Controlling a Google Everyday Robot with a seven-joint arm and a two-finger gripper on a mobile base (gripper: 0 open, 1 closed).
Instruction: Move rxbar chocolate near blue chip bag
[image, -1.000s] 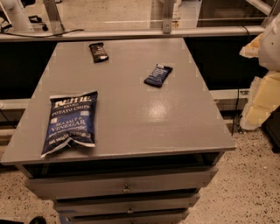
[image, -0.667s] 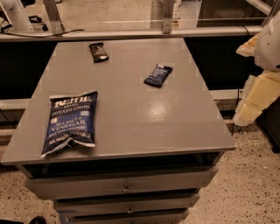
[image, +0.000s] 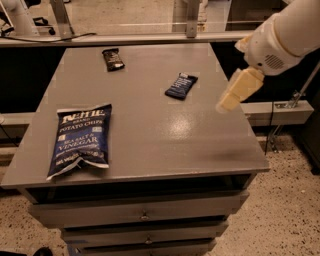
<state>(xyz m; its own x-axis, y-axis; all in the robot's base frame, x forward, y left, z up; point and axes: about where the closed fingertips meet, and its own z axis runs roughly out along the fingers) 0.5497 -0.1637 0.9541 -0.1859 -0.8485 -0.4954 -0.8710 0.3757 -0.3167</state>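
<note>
The rxbar chocolate (image: 113, 59), a small black wrapper, lies flat at the table's far left. The blue chip bag (image: 80, 139), large and dark blue with white "Sea Salt & Vinegar" lettering, lies at the near left. My gripper (image: 231, 97), cream-coloured, hangs from the white arm (image: 282, 35) over the table's right edge, well right of both things and holding nothing that I can see.
A small navy blue bar wrapper (image: 181, 85) lies right of centre at the back, closest to the gripper. The grey table (image: 165, 145) has drawers below its front. A rail and posts run behind its far edge.
The arm has swung in from the right and the gripper now reaches over the table's right edge. The bars and the bag have not moved.
</note>
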